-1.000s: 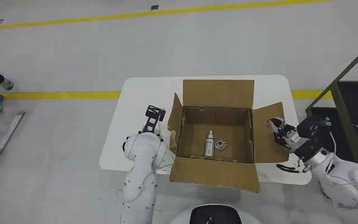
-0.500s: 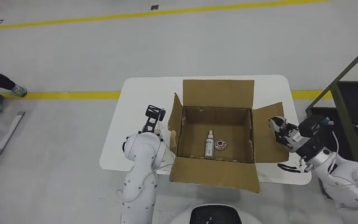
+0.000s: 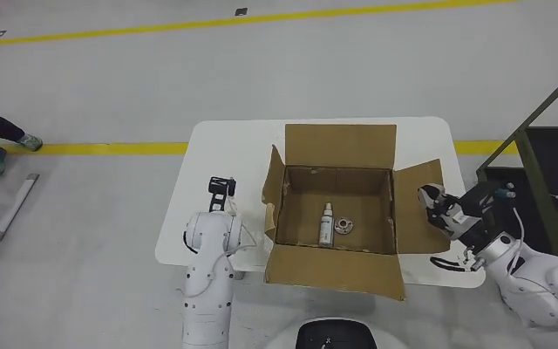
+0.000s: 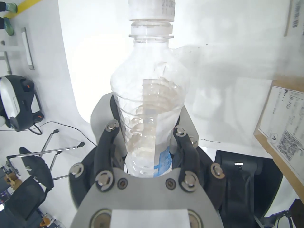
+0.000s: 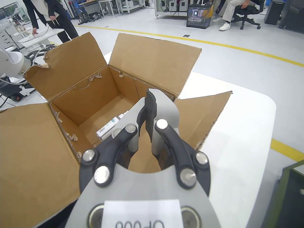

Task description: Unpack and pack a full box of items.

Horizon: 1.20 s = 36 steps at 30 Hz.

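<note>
Left gripper (image 4: 148, 129), fingers pinching a water bottle (image 4: 150, 67), has swung away from the box (image 3: 338, 144), probably unloading onto the bench (image 3: 418, 131); right gripper (image 5: 149, 103) fingers pressed together.

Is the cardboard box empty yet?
Not empty. A small bottle lies flat on the cardboard box floor, with a small round part beside it.

Box (image 3: 340, 144) on table (image 3: 218, 148); spray bottle (image 3: 326, 224), ring (image 3: 346, 225) inside; water bottle (image 4: 149, 84) left of box.

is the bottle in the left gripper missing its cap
No, the clear plastic bottle in the left gripper has its white cap on.
</note>
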{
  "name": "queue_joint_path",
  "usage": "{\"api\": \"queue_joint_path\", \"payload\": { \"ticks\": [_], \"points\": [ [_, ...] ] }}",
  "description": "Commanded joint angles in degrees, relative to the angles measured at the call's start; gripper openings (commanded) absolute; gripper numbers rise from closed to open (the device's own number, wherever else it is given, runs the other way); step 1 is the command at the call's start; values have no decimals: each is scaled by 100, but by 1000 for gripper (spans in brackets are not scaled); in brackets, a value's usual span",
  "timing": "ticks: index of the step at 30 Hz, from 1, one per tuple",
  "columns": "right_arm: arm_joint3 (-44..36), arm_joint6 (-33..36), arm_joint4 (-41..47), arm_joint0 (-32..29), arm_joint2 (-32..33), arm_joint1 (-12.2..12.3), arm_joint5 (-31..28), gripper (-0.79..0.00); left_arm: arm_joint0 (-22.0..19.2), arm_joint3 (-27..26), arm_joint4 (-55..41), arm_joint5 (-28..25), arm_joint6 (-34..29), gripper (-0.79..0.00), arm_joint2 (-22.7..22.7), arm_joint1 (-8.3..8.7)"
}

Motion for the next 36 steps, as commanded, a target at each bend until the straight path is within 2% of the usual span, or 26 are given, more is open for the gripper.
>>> {"api": "queue_joint_path", "payload": {
  "ticks": [1,9,16,18,23,31,32,33,35,36],
  "points": [
    [-21,-37,17,-48,21,-4,37,-785,-116,252,-88,90,49,-785,-92,8],
    [-74,-183,48,-198,117,-15,111,-785,-397,601,-344,-2,338,-785,-343,65],
    [-89,-328,141,-334,230,-25,118,-785,-220,-121,-531,-331,-29,-785,-572,135],
    [-80,-346,162,-347,236,-28,112,-785,-129,-189,-564,-392,-84,-785,-582,148],
    [-47,-356,171,-320,211,-34,58,-785,-74,157,-539,-249,-6,-785,-323,134],
    [5,-319,184,-298,235,-35,-18,-785,-264,795,-503,73,116,-785,187,74],
    [4,-312,190,-297,245,-35,-25,-785,-280,866,-511,100,94,-619,199,73],
    [8,-301,201,-301,253,-35,-31,-785,-306,913,-552,121,63,-489,202,70],
    [20,-271,206,-305,273,-33,-54,-785,-346,972,-630,140,22,0,204,69],
    [25,-261,209,-303,281,-32,-61,-785,-355,989,-650,125,7,0,211,70]
  ]
}}
